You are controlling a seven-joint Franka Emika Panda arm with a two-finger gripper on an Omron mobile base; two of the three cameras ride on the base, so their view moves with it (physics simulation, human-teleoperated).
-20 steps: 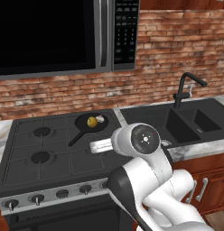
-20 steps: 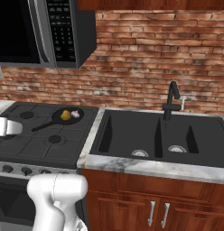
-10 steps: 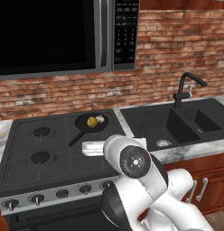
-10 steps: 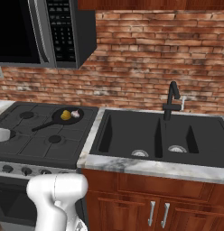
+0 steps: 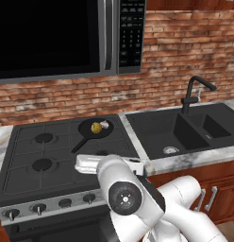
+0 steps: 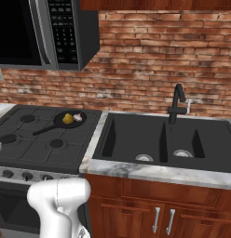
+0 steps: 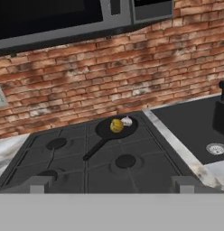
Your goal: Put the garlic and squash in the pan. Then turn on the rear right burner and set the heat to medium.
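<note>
Currently catalogued, stove area:

Pan [image 5: 96,128]: black, shallow, round, sat on the far right grate of the stove [image 5: 24,160], long handle pointing near-left. Contents: squash and garlic, both inside, touching or almost touching. Judged rigid and moderately heavy; the handle would be the place to hold it, though no lift seemed needed.

Squash [image 5: 96,127]: small, yellow, roundish, left of the garlic. Judged firm, smooth and apt to roll.

Garlic [image 5: 105,125]: tiny whitish bulb, toward the pan's right rim. Judged very light, papery, easily nudged.

Rear right burner: lay under the pan, hidden by it; lit or not could not be told.

Knobs [image 5: 39,208]: a row along the stove's near front panel. Judged small, stiff and round; best pinched across the sides and twisted. Which one served the rear right burner could not be told.

Pincer [image 7: 111,185]: fingers wide apart, holding nothing, near the stove's front edge, facing the far wall.

Sink [image 6: 150,139]: right of the stove, set in the desk; nothing seen inside but drains.
</note>
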